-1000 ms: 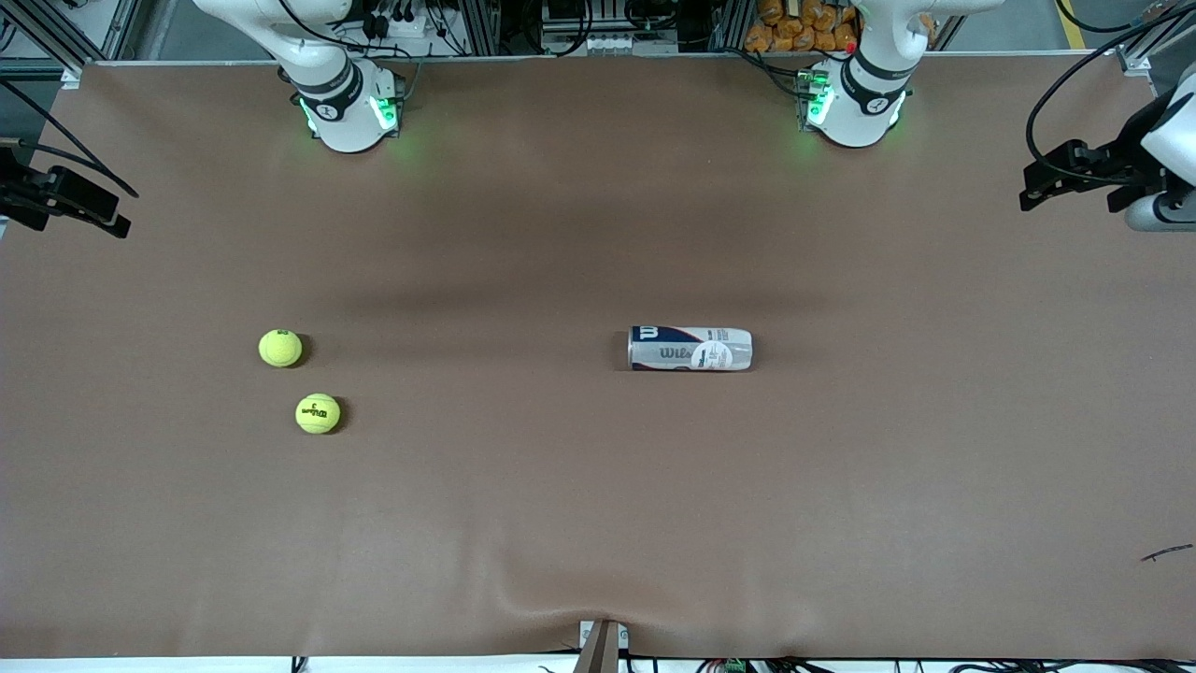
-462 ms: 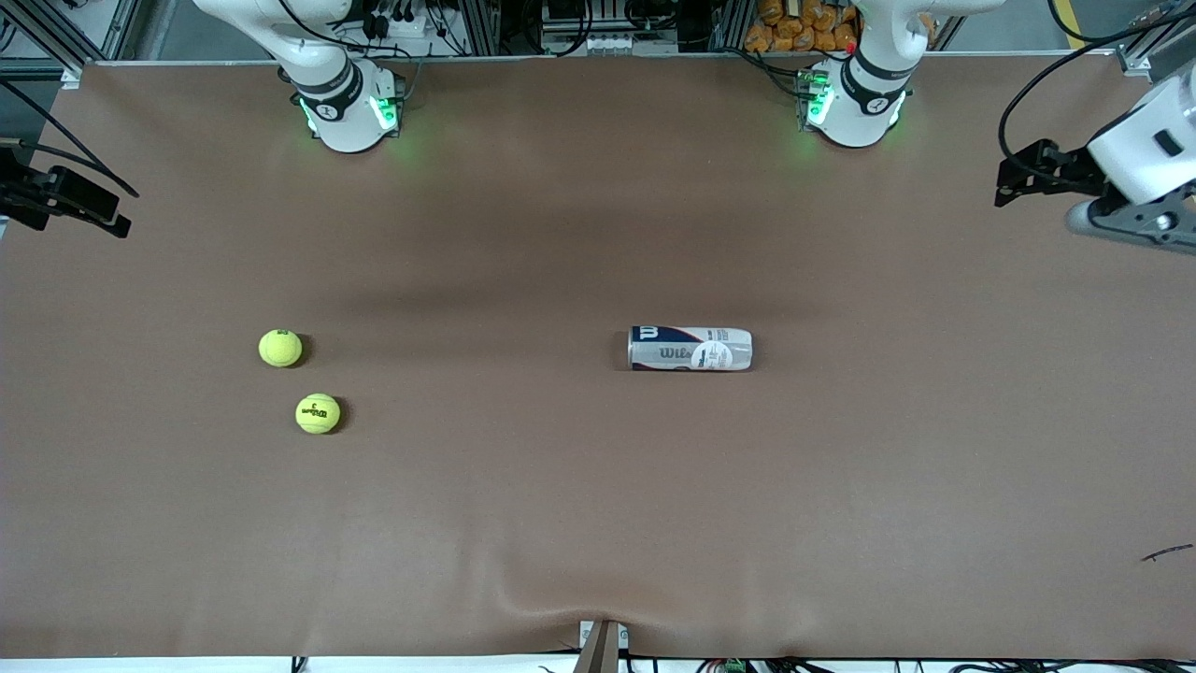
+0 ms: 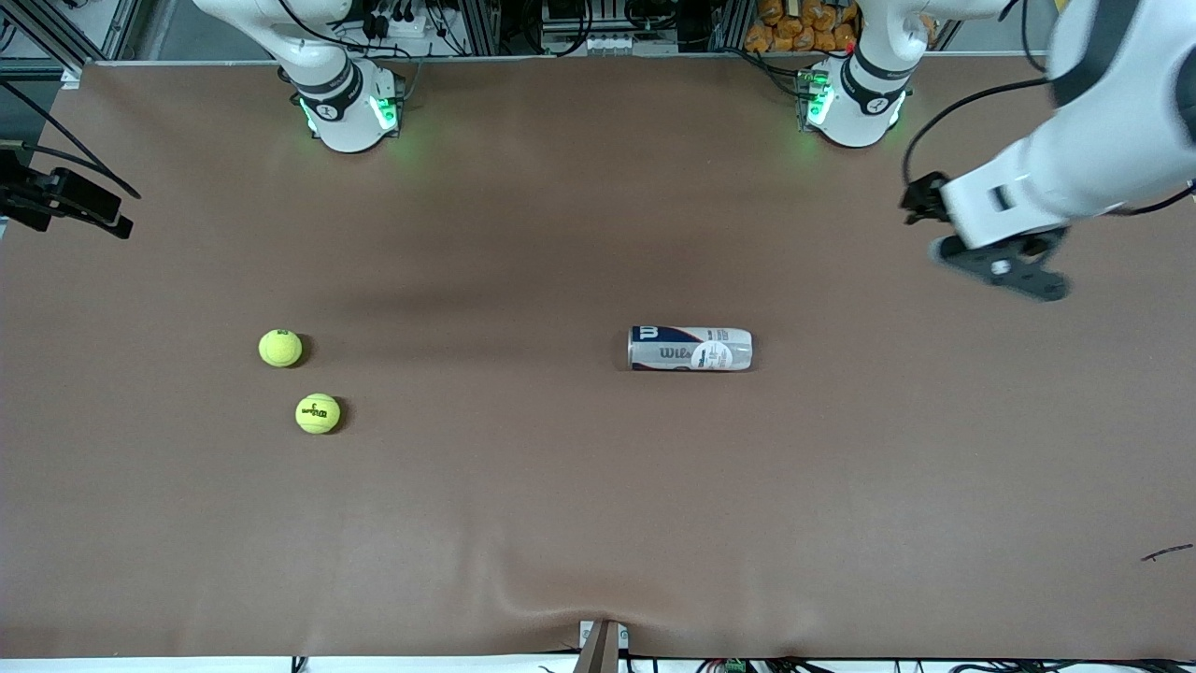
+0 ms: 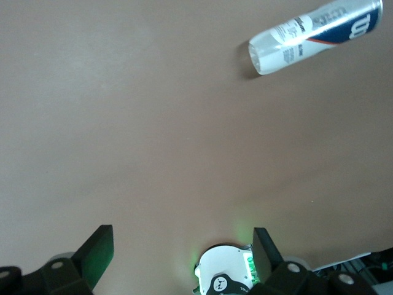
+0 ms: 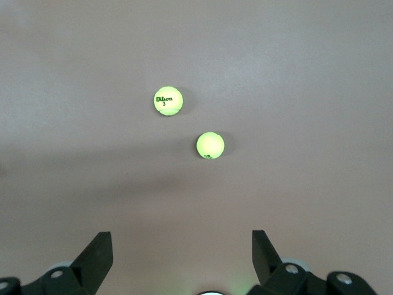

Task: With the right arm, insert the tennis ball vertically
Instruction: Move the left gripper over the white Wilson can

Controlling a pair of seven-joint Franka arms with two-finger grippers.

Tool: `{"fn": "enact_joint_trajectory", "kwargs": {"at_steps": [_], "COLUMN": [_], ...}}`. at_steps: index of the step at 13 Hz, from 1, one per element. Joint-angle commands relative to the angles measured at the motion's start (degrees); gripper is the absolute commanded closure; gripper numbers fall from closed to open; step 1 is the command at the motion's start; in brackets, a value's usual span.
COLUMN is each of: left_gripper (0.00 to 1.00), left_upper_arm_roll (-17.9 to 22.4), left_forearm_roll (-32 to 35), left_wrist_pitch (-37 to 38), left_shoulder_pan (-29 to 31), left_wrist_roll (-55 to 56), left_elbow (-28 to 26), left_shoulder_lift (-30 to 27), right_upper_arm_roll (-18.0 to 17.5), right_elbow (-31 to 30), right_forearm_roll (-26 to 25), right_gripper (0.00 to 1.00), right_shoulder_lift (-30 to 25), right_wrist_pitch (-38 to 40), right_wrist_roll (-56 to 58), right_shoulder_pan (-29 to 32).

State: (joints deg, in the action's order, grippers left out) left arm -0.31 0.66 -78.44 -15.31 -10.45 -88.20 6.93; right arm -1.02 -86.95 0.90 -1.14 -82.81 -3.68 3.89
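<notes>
Two yellow tennis balls lie toward the right arm's end of the table. Both bear print, and the one [image 3: 318, 413] [image 5: 167, 101] showing more of it lies nearer the front camera. A Wilson ball can [image 3: 690, 348] [image 4: 313, 37] lies on its side near the table's middle. My right gripper [image 5: 182, 241] hangs high and open with nothing between its fingers; the balls are well ahead of it. In the front view the black hand of that arm shows at the table's end, and its white base at the far edge. My left gripper [image 3: 1002, 269] [image 4: 182, 233] is open over bare cloth, off toward the left arm's end from the can.
Brown cloth [image 3: 598, 486] covers the table and has a raised fold [image 3: 561, 598] at the edge nearest the front camera. The two arm bases [image 3: 346, 103] [image 3: 855, 103] stand along the edge farthest from that camera. A small dark scrap [image 3: 1168, 553] lies near the left arm's end.
The left arm's hand has swung in from the table's end, coming over the cloth closer to the can. The right arm, the balls and the can have not moved.
</notes>
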Motion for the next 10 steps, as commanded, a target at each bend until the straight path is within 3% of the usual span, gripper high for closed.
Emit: {"fn": "enact_joint_trajectory", "kwargs": {"at_steps": [1,6,10], "left_gripper": [0.00,0.00,0.00], "left_upper_arm_roll": [-1.00,-7.15,-7.60], "left_forearm_roll": [1.98,2.06,0.93], "left_wrist_pitch": [-0.74,-6.27,-14.53], "left_shoulder_pan": [-1.91,-1.91,-1.91], "left_wrist_roll": [-6.64,-18.26,-37.86], "left_elbow": [0.66,0.57,-0.30], "left_shoulder_lift": [2.12,9.14,13.72], "right_upper_arm_roll": [-0.38,-0.38,-0.38], "right_elbow": [0.29,0.29,0.12], "right_forearm_roll": [-0.63,-0.63,-0.63], "right_gripper": [0.00,0.00,0.00], "right_shoulder_lift": [-0.01,-0.01,0.08], "right_wrist_pitch": [0.37,0.28,1.42], "right_wrist_roll": [-0.28,-0.28,-0.28], "right_shoulder_pan": [0.24,0.15,0.77]}}
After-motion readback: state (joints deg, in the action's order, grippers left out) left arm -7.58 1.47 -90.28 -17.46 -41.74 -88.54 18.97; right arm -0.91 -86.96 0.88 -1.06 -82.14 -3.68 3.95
